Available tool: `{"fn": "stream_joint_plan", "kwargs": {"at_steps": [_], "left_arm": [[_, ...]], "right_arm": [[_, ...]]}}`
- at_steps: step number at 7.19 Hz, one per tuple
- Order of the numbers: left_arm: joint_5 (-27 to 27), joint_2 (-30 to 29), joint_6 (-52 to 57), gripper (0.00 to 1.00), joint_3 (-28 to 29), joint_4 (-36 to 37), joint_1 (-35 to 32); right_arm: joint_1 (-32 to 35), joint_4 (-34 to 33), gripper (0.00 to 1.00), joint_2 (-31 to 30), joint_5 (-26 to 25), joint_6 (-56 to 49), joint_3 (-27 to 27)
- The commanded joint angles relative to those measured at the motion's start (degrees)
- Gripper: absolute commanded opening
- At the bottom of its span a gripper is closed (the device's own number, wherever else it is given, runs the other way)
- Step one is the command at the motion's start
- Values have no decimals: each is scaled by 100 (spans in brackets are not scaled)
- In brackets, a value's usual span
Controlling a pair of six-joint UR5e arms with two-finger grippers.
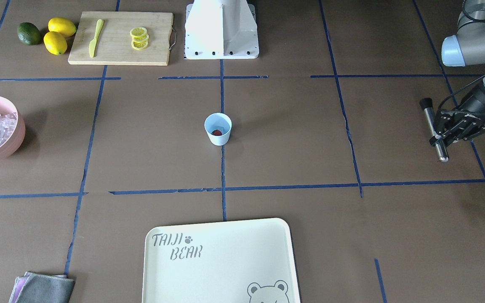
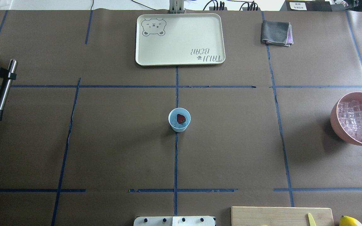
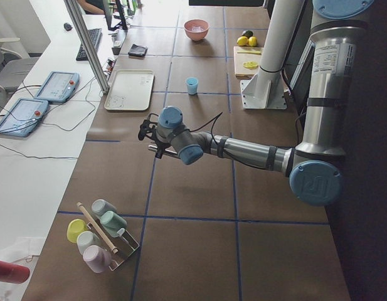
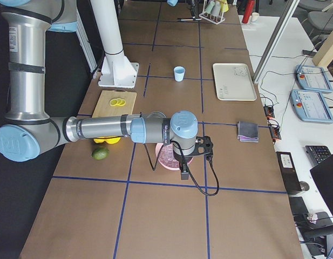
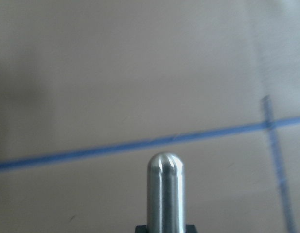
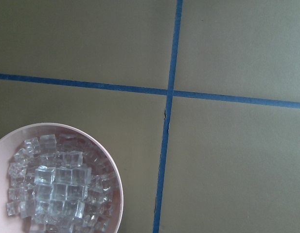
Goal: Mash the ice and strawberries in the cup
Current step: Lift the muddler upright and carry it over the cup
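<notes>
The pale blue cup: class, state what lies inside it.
One red strawberry lies inside the cup. The cup floor beneath it is covered, so anything under it cannot be seen.

Robotics lab: tape-gridded table (image 2: pixel 105 147), teach pendants (image 3: pixel 57 86) on a side bench (image 3: pixel 30 179) (keyboard (image 3: pixel 91 44) too)

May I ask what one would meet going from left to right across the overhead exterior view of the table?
The metal pestle → cup holding the strawberry → grey cloth → pink bowl of ice.
</notes>
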Motion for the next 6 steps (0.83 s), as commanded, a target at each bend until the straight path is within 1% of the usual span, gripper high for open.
{"fn": "stream_joint_plan", "kwargs": {"at_steps": [1,2,3,4,5,6], "left_arm": [[1384,-350,-368,0,-937,44,343],[2112,-464,-676,0,-1324,26,746],[3250,-761,-984,0,-1511,0,1455],[4445,-1077,-1178,0,-1548,-61,2315],[5214,-1333,-1232,0,-1513,-367,2898],[5753,-1483,-1216,0,-1487,-665,3226]], "right_arm": [[78,-22,99,-44,-25,-55,15],[87,-31,99,-105,-25,-56,6],[88,-14,99,-167,-25,-56,-11],[88,-14,99,-150,-51,-65,-64],[88,-5,99,-89,-52,-65,-143],[88,-5,99,-88,-52,-65,-143]]}}
